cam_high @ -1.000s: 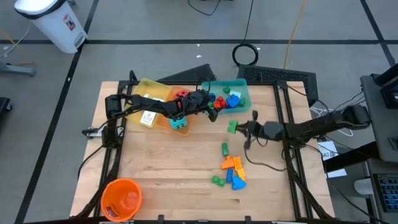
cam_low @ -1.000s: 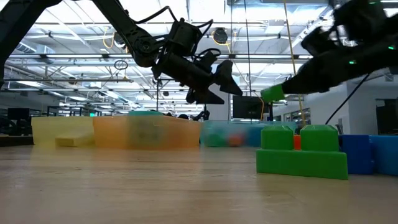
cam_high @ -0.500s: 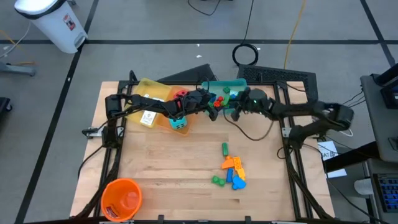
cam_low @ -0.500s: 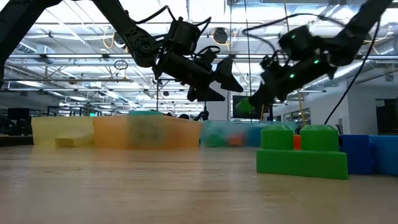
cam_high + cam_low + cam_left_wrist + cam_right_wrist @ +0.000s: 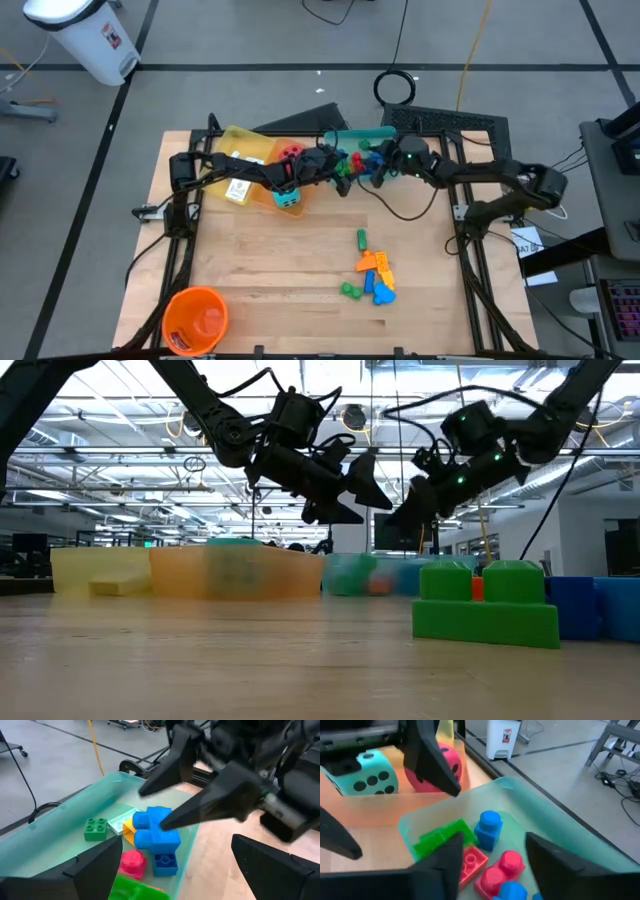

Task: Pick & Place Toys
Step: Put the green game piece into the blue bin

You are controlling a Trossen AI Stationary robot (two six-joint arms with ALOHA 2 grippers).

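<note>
Right pincer (image 5: 378, 170) hangs parted and empty over the teal tray (image 5: 560, 832), facing the left pincer (image 5: 340, 176), spread wide and holding nothing. Below lie green (image 5: 440, 837), blue (image 5: 487, 827) and red bricks (image 5: 495, 870); the arms hide part of the tray from above. More bricks (image 5: 372, 275) cluster mid-tabletop (image 5: 270, 270), with bare wood around them.

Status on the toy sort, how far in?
Partly done. Done: bricks lie in the teal tray, both dice in the orange tray. In hand: nothing; the right gripper hangs open over the teal tray, beside the open left gripper. Left: the pile on the table.
</note>
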